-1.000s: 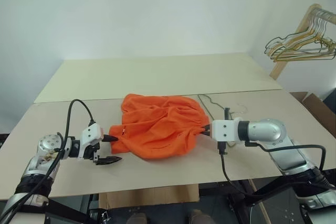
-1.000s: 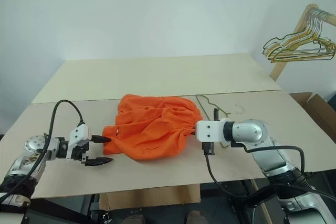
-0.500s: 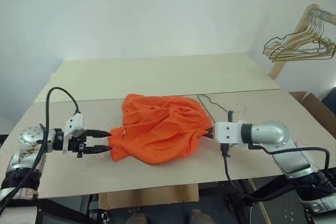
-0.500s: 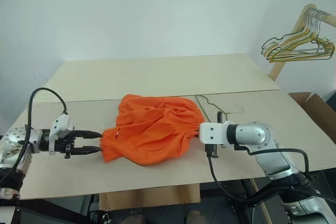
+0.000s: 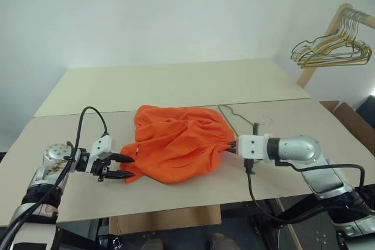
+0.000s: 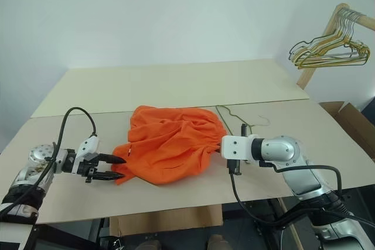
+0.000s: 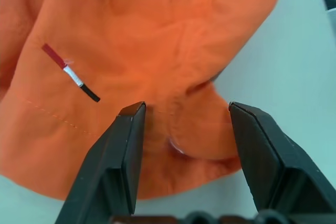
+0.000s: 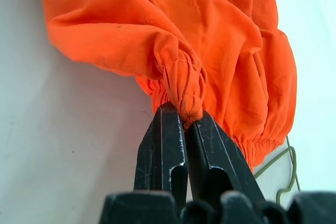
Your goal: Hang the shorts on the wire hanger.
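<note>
So far: hanging not yet begun, as I judge it.
Shorts: bright orange soft fabric shorts [image 5: 179,144] lie crumpled in a heap on the pale beige wooden table [image 5: 176,83], near the front edge, between the two arms.
Hanger: thin olive-grey wire hanger [image 5: 234,116] lies flat on the table, just beside the shorts on the right side, partly under them; nothing is on it.
Right gripper: right gripper [image 8: 185,124] is clenched on a gathered bunch of the waistband, at the right edge of the heap.
Left gripper: left gripper [image 7: 184,114] has its jaws apart, one on each side of a fold at the left corner of the shorts; not closed on it yet.
Left to do: take the left corner, spread the shorts, bring them over the hanger.
Change: half a second ago the left gripper was further out to the left, and a second ago its jaws were wider apart; the right gripper has kept its grip and place.
Around: cluster of gold and dark wire hangers [image 5: 331,51] hangs on a wooden rail, well apart at the far right.
</note>
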Motion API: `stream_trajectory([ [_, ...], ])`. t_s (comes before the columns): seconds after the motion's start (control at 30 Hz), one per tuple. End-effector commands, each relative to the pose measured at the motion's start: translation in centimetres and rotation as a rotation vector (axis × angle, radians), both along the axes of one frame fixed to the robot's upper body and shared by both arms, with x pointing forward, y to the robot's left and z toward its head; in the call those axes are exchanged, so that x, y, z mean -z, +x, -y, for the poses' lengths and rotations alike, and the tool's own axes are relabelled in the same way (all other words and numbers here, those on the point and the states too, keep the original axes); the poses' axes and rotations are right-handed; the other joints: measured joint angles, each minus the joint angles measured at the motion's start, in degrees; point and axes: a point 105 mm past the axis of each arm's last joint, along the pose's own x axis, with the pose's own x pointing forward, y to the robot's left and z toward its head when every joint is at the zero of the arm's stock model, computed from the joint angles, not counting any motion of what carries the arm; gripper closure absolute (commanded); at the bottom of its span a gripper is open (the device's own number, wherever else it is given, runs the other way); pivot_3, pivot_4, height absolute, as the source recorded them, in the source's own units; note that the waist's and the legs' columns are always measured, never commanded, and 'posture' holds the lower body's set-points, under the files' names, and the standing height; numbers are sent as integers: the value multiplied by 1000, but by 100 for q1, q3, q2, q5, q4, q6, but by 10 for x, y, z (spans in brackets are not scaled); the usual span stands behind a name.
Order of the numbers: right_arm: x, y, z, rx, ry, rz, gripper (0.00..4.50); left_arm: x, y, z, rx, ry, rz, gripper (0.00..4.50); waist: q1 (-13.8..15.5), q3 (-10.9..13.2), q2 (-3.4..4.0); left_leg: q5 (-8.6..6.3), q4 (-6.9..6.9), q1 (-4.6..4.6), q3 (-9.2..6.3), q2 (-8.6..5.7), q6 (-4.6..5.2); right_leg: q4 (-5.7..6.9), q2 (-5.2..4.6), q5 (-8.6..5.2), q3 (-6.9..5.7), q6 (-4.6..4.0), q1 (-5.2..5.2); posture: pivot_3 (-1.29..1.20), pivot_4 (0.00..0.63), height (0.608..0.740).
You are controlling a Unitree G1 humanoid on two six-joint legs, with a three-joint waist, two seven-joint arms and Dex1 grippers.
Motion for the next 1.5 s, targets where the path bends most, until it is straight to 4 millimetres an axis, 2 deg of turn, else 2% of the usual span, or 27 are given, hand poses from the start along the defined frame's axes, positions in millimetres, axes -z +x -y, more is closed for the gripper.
stream_trajectory([
  [0.03, -14, -1, -3, -8, 23, 49, 4500, -6, 11, 0, -20, 14, 56, 1974, -8, 0, 0, 0, 0, 0, 0, 0, 0, 0, 0, 0, 0, 0, 0, -38, 0, 740],
  [0.1, -13, -1, -4, -9, 23, 47, 4500, -2, 13, -1, -31, 31, 65, 2389, -12, 0, 0, 0, 0, 0, 0, 0, 0, 0, 0, 0, 0, 0, 0, -36, 0, 740],
  [0.33, -14, -3, -8, -15, 37, 38, 4500, 6, 14, 2, -26, 31, 67, 4448, -4, -1, -1, 0, 1, 1, 0, 0, 0, 1, 0, 1, 0, 0, 2, -33, 0, 740],
  [0.53, -13, -4, -7, -13, 34, 35, 4500, 4, 11, -2, 9, 59, 81, 4448, -4, -1, -1, 0, 1, 1, -1, -1, 0, 0, 0, 1, 0, 1, 2, -30, 0, 740],
  [0.63, -21, -3, -4, 19, 68, 29, 4500, -13, 16, -12, 13, 122, 179, 4448, -12, -1, -2, 0, 0, 1, -1, 0, 0, 1, 0, 1, 0, 1, 1, -28, 0, 740],
  [0.7, -30, -5, -1, 34, 95, 22, 4500, -30, 11, -21, 73, 188, 233, 4448, -22, 0, -3, 0, 0, -2, -2, 1, 0, 3, 2, 1, 0, 0, -4, -21, 0, 740],
  [0.73, -33, -8, 0, 29, 100, 14, 4500, -35, 8, -25, 100, 221, 250, 4448, -23, 0, -3, 0, 0, -5, -3, 2, 0, 4, 3, 1, 0, 0, -7, -21, 0, 740],
  [0.83, -32, -36, 4, -73, 42, -74, 4500, -55, -11, -38, 229, 351, 281, 4448, -1, 0, -2, -3, -3, -6, -2, 2, 3, -2, 0, -1, 0, 2, -5, -16, 0, 740],
  [0.9, -30, -50, 5, -128, 12, -121, 4500, -63, -21, -38, 285, 387, 278, 4448, 2, 0, -1, -8, -2, -4, 2, 1, 12, -3, -6, -5, 0, 6, 0, -14, 0, 740],
  [0.97, -26, -55, 5, -162, -12, -142, 4500, -69, -27, -33, 324, 392, 280, 4448, 11, 0, -2, -10, 0, -3, 7, 1, 14, -3, -10, -7, 0, 9, 1, -12, 0, 740],
  [1.03, -23, -50, 4, -159, -17, -136, 4500, -74, -28, -23, 350, 378, 288, 4448, 14, 0, -3, -9, 6, 0, 12, 2, 14, -2, -12, -9, 0, 14, 3, -8, 0, 740],
  [1.1, -25, -37, 1, -122, 18, -119, 4500, -77, -19, -13, 317, 351, 310, 4448, 18, 0, -3, -4, 10, 7, 14, 3, 20, -1, -12, -26, 0, 44, 8, -6, 0, 740],
  [1.17, -32, -7, -2, -44, 43, -30, 4500, -84, 7, 0, 225, 304, 427, 4448, 21, 0, -1, 4, 8, 14, 15, 2, 34, 2, -10, -25, 0, 45, 10, -12, 0, 740],
  [1.23, -50, 39, -1, 124, 97, 111, 4500, -101, 59, 13, -21, 308, 606, 4448, 44, 3, -3, 17, 7, 32, 14, 1, 49, 3, -5, -13, -1, 44, 28, -9, 0, 740],
  [1.3, -86, 84, 4, 302, 198, 289, 4500, -139, 107, 20, -285, 281, 819, 4448, 55, 5, -6, 30, 4, 45, 6, -4, 66, 0, -2, 3, -1, 44, 45, -14, 0, 740],
  [1.33, -109, 103, 8, 382, 249, 401, 4500, -161, 124, 22, -403, 245, 896, 4448, 48, 6, -7, 34, 2, 45, 0, -7, 64, -3, -1, 13, -1, 35, 46, -14, 0, 740],
  [1.4, -161, 127, 18, 513, 365, 652, 4500, -211, 142, 28, -568, 161, 1099, 4448, 24, 5, -9, 37, 0, 11, -8, -11, 57, 2, -3, 38, 0, -2, 13, -15, 0, 740],
  [1.47, -204, 130, 22, 568, 502, 831, 4500, -252, 146, 28, -700, 72, 1234, 4448, -8, 3, -7, 43, -15, -42, -10, -21, 45, 8, -22, 44, 0, -2, -46, -18, 0, 740],
  [1.5, -224, 127, 23, 572, 574, 901, 4500, -276, 145, 25, -772, 11, 1308, 4448, -26, 2, -8, 37, -34, -40, -9, -21, 36, 7, -25, 43, 2, -1, -47, -23, 0, 740],
])
